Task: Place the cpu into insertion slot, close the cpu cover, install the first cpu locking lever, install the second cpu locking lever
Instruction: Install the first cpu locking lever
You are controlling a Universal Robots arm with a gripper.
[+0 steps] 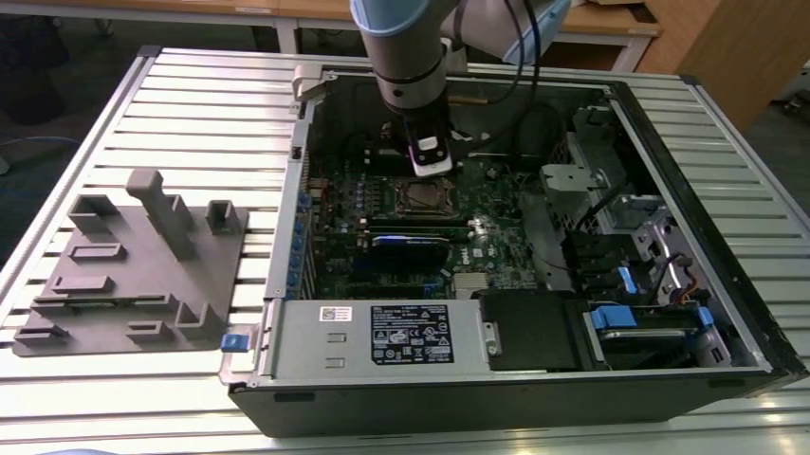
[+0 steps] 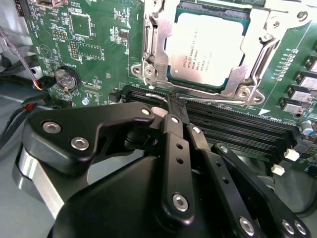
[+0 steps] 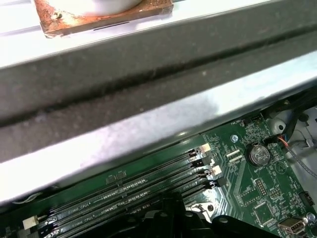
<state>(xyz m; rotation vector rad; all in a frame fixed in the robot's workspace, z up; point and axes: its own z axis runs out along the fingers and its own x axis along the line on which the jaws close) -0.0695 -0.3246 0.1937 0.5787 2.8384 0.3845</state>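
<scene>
Second wrist view: the pincer (image 2: 174, 106), fingers together and empty, hangs just beside the seated cpu (image 2: 205, 49). The cpu cover (image 2: 152, 47) looks thin and stiff, best pressed at its rim.

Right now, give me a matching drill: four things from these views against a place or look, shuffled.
1 cpu
2 coin cell
3 grey fixture
4 gripper

A outside the case, at the exterior view's left
B by the memory slots
C framed by the cpu cover
D round, silver, on the green board

Pairs: 1-C, 2-D, 3-A, 4-B
</scene>
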